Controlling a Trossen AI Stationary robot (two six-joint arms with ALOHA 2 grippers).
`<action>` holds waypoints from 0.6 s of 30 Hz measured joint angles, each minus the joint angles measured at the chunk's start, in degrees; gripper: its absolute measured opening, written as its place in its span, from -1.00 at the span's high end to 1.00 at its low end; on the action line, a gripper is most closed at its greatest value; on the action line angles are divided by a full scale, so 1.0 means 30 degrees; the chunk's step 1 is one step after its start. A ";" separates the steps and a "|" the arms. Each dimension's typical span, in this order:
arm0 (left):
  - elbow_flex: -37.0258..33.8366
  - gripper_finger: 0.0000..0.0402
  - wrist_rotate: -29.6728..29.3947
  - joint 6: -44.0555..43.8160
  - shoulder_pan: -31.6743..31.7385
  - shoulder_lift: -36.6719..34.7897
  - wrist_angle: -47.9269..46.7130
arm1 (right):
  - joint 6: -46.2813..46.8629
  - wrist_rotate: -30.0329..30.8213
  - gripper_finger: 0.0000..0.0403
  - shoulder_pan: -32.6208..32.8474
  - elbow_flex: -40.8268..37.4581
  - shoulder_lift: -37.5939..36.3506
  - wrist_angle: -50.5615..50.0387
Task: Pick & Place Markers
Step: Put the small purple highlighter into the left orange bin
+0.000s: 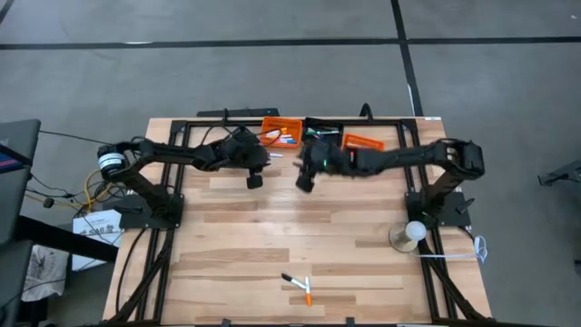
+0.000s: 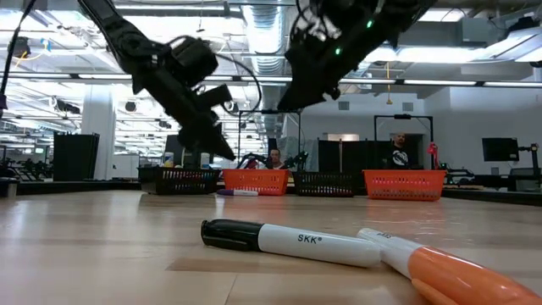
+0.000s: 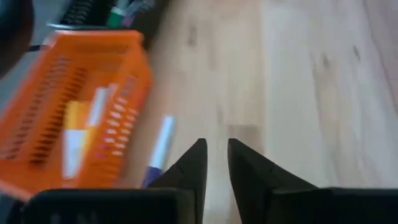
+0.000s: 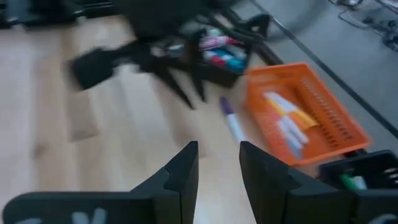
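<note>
Both grippers hovered empty at twelve o'clock beside the orange bin [image 1: 281,131] — left gripper [image 3: 216,163] narrowly parted, right gripper [image 4: 217,165] parted too. Two markers [image 1: 300,285] lay at six o'clock; best lower squarely over one, fingers astride its barrel — then close.

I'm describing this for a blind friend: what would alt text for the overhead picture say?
Two dark robot arms meet over the far edge of a wooden table, left pincer and right pincer above bare wood near orange bins. Two markers lie at the near edge.
</note>
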 joint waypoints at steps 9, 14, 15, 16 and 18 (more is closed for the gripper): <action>-0.1468 0.67 -0.0892 -0.4223 -0.1666 -0.4042 -0.1223 | -0.0973 -0.3904 0.47 -0.3284 0.0661 0.1458 0.0145; -0.3963 0.67 -0.0887 -0.7051 -0.2652 -0.7010 -0.1144 | -0.2257 -0.4407 0.47 -0.3469 0.3673 0.4518 -0.1555; -0.4492 0.67 -0.0867 -0.7479 -0.3025 -0.7541 -0.0950 | -0.2577 -0.4413 0.47 -0.3460 0.4380 0.5151 -0.2246; -0.4974 0.68 -0.0877 -0.7806 -0.3327 -0.7993 -0.0672 | -0.2801 -0.4421 0.47 -0.3489 0.5209 0.5773 -0.2652; -0.6034 0.68 -0.0888 -0.8472 -0.3917 -0.9023 -0.0320 | -0.3440 -0.4432 0.47 -0.3530 0.6725 0.6800 -0.4159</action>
